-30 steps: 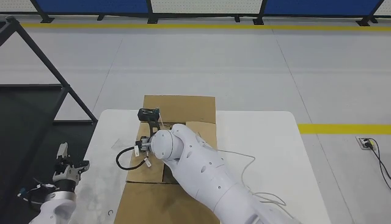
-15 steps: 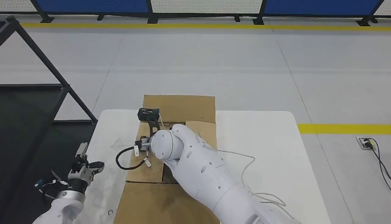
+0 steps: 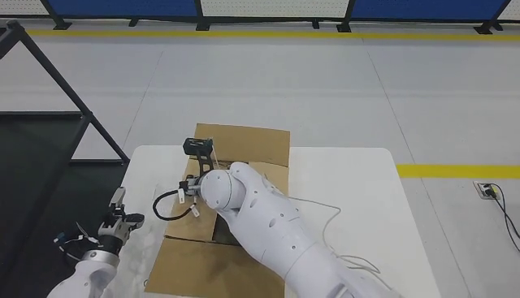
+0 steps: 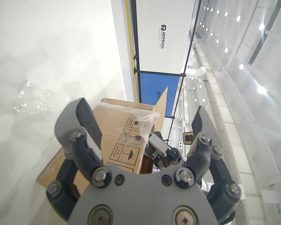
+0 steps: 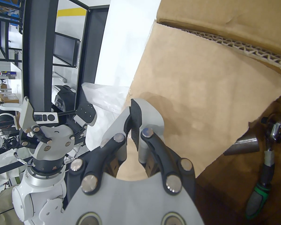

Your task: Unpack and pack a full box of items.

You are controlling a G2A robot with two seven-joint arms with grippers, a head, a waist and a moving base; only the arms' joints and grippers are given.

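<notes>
Now left gripper (image 4: 141,107) wide, nearer the box (image 3: 244,140); right gripper (image 5: 134,112) tight on flap (image 5: 201,83).

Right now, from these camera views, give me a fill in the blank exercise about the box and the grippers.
1. The left gripper has its fingers ___.
2. The table under the box is ___ in colour.
3. The ratchet lying inside the box has a ___ grip at the end of its handle.

Missing words: open; white; green.
</notes>
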